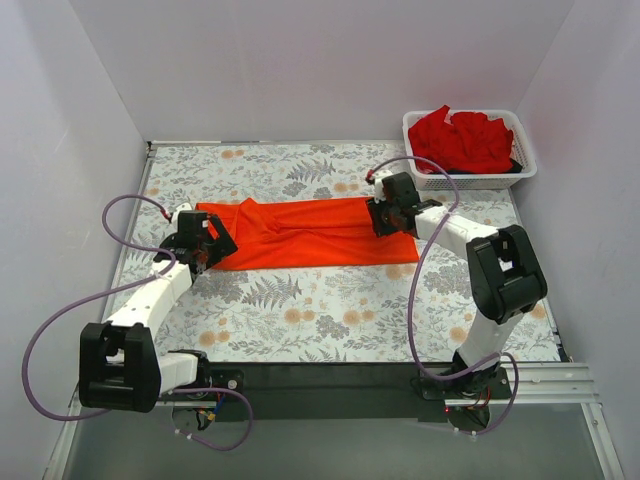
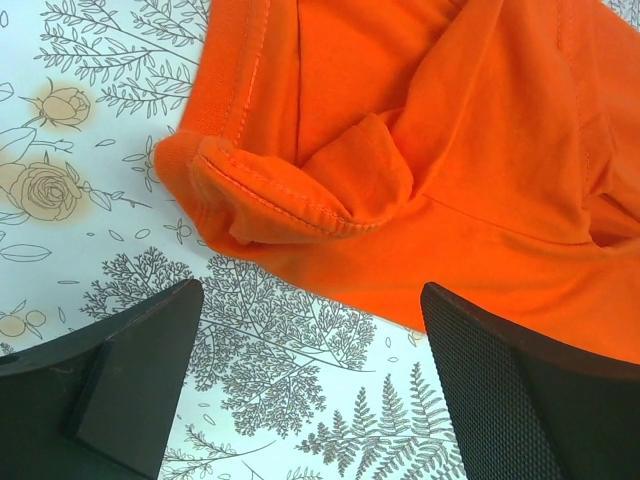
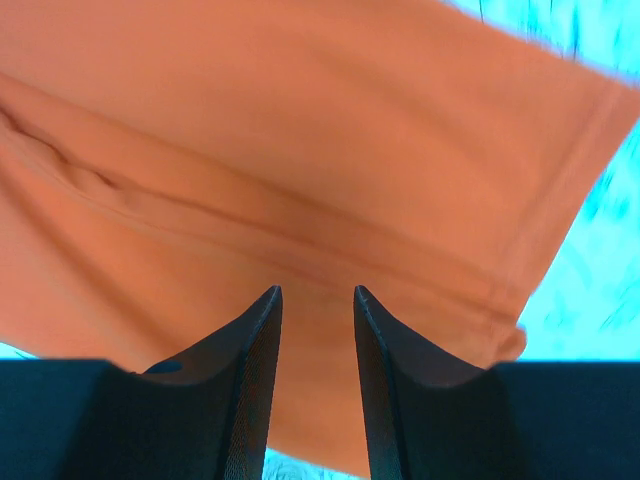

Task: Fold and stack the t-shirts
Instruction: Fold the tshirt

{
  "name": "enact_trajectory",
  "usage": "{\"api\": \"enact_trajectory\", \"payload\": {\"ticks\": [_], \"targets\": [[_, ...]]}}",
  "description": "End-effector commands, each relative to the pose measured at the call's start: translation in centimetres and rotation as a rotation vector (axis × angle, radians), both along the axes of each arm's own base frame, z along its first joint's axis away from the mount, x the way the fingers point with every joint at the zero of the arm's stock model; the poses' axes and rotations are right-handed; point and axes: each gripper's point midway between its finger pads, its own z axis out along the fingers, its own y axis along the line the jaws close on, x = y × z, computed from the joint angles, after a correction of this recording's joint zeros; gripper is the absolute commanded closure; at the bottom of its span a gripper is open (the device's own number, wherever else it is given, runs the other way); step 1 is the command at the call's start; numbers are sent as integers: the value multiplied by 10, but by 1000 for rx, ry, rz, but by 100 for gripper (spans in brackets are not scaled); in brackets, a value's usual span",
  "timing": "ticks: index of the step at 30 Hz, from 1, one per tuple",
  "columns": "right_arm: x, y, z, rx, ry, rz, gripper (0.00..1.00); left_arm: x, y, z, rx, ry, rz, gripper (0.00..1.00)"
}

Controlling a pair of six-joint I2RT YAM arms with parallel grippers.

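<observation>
No words, labels, brand marks, numbers or signs can be read in any of the three views. The orange t-shirt (image 1: 300, 232) shows only plain cloth and stitched hems. The table cover (image 1: 300, 315) carries a pattern of flowers and ferns and no lettering. The white basket (image 1: 468, 181) shows no legible marking.

Orange tee (image 1: 300, 232) flat ctr; red tees (image 1: 465, 140) far-R

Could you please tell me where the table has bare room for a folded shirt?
Free: floral tabletop between the bright orange-red t-shirt and the arm bases, and behind it. Crowded: far right, white mesh basket of red shirts.
</observation>
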Motion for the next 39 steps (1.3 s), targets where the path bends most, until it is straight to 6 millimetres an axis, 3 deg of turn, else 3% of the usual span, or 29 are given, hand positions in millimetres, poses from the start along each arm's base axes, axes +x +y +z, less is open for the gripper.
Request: {"api": "enact_trajectory", "payload": {"ticks": [1, 8, 12, 16, 23, 28, 34, 39], "targets": [[-17, 0, 5, 190, 79, -91, 59, 15, 6, 19, 8, -45, 32, 9], [-37, -13, -3, 292, 140, -141, 60, 29, 4, 39, 35, -107, -21, 2], [-44, -13, -6, 330, 153, -139, 60, 39, 4, 46, 115, -148, -131, 2], [-51, -9, -9, 362, 179, -122, 61, 54, -11, 51, 147, -170, -305, 2], [-57, -4, -8, 402, 180, -97, 63, 65, -13, 30, 252, -94, -491, 2], [-51, -17, -12, 385, 167, -158, 63, 66, -13, 15, 269, -39, -539, 3], [-40, -38, -16, 402, 168, -241, 63, 68, -12, 3, 280, 6, -567, 12], [-36, -41, -17, 408, 170, -262, 64, 65, -7, -6, 300, 40, -554, 28]]}}
